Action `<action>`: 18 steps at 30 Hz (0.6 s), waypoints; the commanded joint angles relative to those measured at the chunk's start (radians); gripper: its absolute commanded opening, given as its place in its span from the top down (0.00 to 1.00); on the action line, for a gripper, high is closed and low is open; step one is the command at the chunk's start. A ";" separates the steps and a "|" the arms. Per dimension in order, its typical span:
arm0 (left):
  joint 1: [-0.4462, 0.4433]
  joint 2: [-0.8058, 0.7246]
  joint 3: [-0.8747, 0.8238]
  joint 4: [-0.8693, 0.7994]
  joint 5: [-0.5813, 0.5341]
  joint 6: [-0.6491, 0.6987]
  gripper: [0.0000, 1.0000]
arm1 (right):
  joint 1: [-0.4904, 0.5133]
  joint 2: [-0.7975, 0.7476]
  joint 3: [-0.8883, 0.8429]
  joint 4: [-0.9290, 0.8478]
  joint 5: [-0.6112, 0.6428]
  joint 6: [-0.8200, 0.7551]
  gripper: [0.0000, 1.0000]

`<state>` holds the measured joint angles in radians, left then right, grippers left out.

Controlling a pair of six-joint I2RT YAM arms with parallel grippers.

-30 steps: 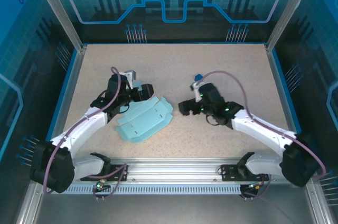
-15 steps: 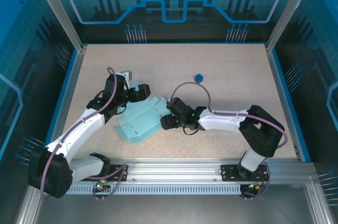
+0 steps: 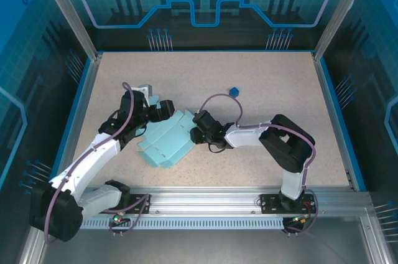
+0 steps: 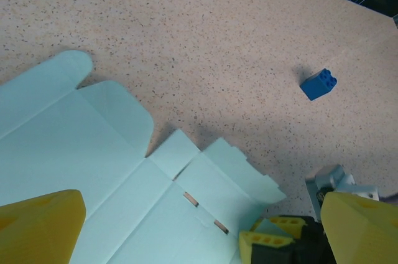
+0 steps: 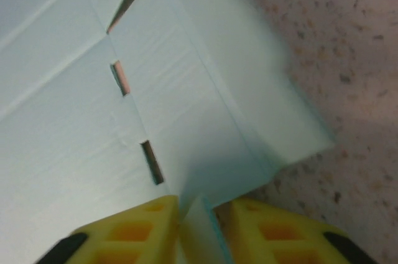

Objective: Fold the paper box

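Observation:
The paper box (image 3: 166,142) lies as a flat pale blue die-cut sheet left of the table's middle, with slots and creases showing (image 4: 106,183). My right gripper (image 3: 198,132) is at the sheet's right edge. In the right wrist view its yellow fingers (image 5: 137,233) are closing on a raised flap (image 5: 198,226) of the paper box (image 5: 93,121). My left gripper (image 3: 160,107) hangs open over the sheet's far left corner, its wide-apart yellow fingers (image 4: 37,226) framing the card, with nothing between them. The right gripper's yellow fingertips (image 4: 273,239) show at the sheet's edge.
A tiny dark blue cube (image 3: 234,91) sits on the speckled table behind the right arm, and it is also in the left wrist view (image 4: 319,83). Blue raised borders (image 3: 329,108) edge the table. The arm bases stand along the near rail (image 3: 205,202).
My right arm swung left from the table's middle right to the sheet's right edge, and its jaws are closing on a flap. The left arm crept slightly nearer.

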<state>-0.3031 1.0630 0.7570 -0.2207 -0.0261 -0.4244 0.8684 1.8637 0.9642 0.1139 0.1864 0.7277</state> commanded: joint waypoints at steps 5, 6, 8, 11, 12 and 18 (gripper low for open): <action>0.003 -0.052 0.012 0.021 -0.024 -0.035 0.01 | -0.087 -0.052 0.014 0.110 -0.054 -0.156 0.94; 0.003 -0.052 0.019 0.025 -0.025 -0.034 0.01 | -0.100 -0.075 0.009 0.106 -0.074 -0.190 0.96; 0.003 -0.048 0.044 0.027 -0.032 -0.042 0.01 | -0.128 -0.129 0.001 0.085 -0.125 -0.251 0.99; 0.003 -0.042 0.086 0.049 0.000 -0.042 0.02 | -0.175 -0.229 -0.026 0.049 -0.181 -0.367 1.00; 0.002 -0.040 0.095 0.064 0.016 -0.037 0.02 | -0.195 -0.257 -0.033 0.033 -0.214 -0.406 1.00; 0.002 0.003 0.150 0.212 0.104 0.053 0.04 | -0.355 -0.428 -0.045 -0.106 -0.403 -0.593 1.00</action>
<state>-0.3031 1.0424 0.8619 -0.1154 0.0097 -0.4297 0.5652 1.4902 0.9413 0.0937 -0.0883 0.2760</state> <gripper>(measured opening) 0.962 0.070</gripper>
